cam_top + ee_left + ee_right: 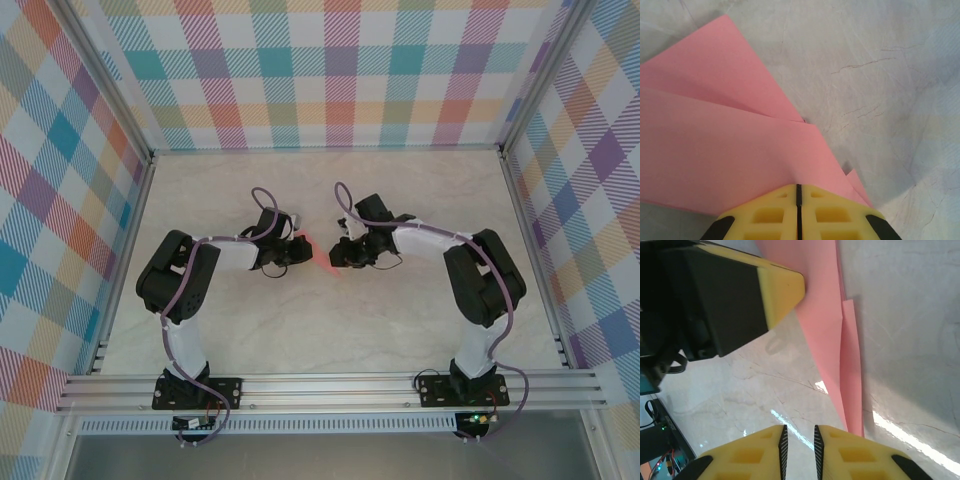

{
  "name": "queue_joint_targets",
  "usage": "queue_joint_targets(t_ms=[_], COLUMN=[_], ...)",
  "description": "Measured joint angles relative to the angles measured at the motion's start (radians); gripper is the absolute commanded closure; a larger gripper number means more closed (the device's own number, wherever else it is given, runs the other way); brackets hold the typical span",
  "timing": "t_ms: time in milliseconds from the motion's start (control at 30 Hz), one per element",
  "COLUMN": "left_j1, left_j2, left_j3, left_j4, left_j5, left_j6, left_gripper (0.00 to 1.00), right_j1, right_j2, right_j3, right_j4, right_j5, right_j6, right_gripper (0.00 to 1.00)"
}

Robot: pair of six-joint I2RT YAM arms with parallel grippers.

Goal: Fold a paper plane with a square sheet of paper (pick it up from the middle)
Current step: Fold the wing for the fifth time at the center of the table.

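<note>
Pinch duty falls to my left claw point(799, 187), shut tight on the folded layers of the paper point(740, 150), I judge to anchor the crease. That pink wedge sits mid-table point(300, 340), tip toward 5 o'clock, between both claws. At its 3 o'clock my right claw point(799, 429) stands a slit apart, gripping nothing, the tip just beside one finger, likely placed to take the next fold.

It looks like a robotics lab test booth: a marble-patterned table point(330, 335) boxed in by checked walls point(300, 70) and a metal frame point(330, 390), with a left arm point(185, 275) and a right arm point(482, 275) bolted to the front rail.
</note>
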State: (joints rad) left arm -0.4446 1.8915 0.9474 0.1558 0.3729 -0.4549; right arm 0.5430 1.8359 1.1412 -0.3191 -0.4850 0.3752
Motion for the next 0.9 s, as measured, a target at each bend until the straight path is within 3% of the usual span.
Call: queue_joint_targets(t_ms=[633, 900], left_j1=[-0.005, -0.006], left_j2=[0.000, -0.007], left_j3=[0.013, 0.013], left_j4=[-0.024, -0.031], left_j5=[-0.012, -0.012], left_j6=[-0.001, -0.007], left_gripper=[0.91, 0.84], right_j1=[0.028, 0.023], right_j2=[0.191, 0.217], right_j3=[0.140, 0.143], right_j4=[-0.013, -0.007], right_j5=[-0.043, -0.043], right_j6=[-0.018, -0.018], right_gripper=[0.81, 0.83])
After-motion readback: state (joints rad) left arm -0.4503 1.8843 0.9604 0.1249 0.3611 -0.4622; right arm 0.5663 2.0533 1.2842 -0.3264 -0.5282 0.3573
